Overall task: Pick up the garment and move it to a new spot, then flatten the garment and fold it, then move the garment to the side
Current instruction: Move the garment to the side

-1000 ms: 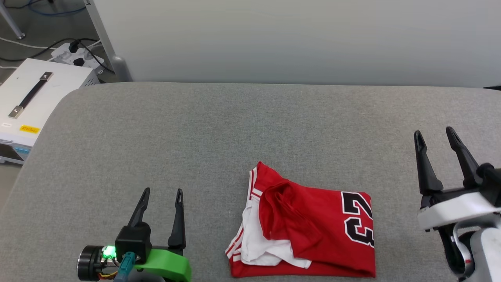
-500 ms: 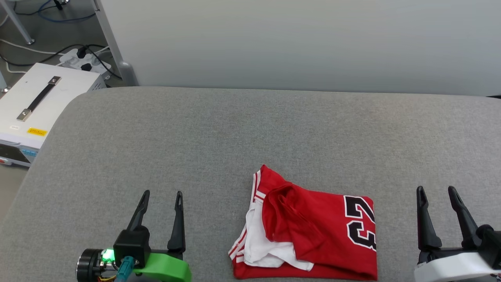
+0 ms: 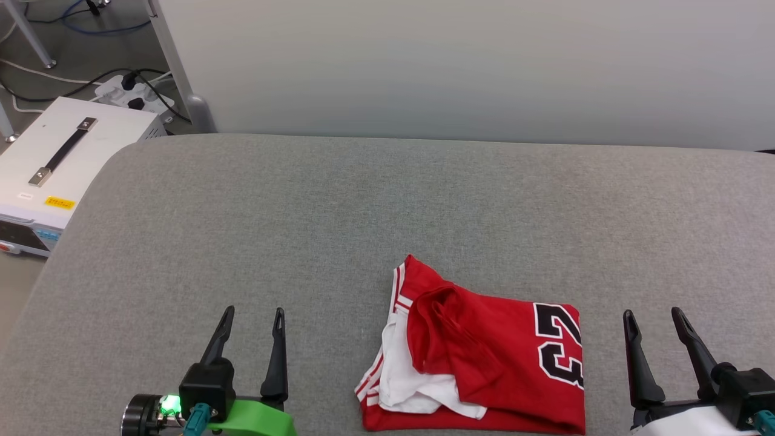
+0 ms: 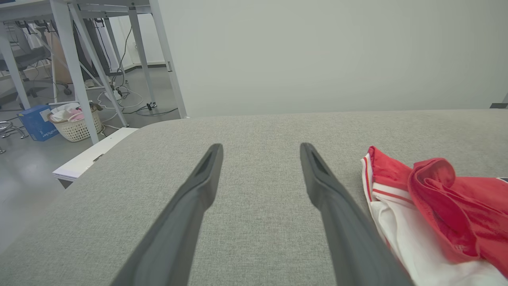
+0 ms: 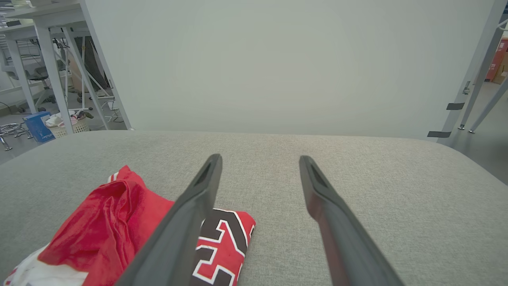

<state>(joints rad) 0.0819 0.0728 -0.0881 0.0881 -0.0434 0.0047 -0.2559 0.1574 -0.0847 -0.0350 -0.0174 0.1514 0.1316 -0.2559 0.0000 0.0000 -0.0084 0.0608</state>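
L claw [image 3: 253, 310], R claw [image 3: 652, 312] spread; garment [image 3: 484, 363] numerals [image 5: 222, 242] via R wrist

Item 1, left gripper [image 3: 254, 310]: two long, tapering matte-black fingers [image 4: 198, 190], each with a recessed slot near the tip. They are mounted on a black block housing [image 3: 206, 380]. Fittings: a bright green moulded bracket [image 3: 254, 419], a lit green indicator lamp [image 3: 170, 404], a teal cable plug [image 3: 197, 419] and a black cylindrical joint with silvery rim [image 3: 136, 415].

Item 2, right gripper [image 3: 652, 312]: a matching pair of slim dark fingers, a second black housing [image 3: 742, 387], a white shell [image 3: 690, 422] and a teal connector [image 3: 764, 419].
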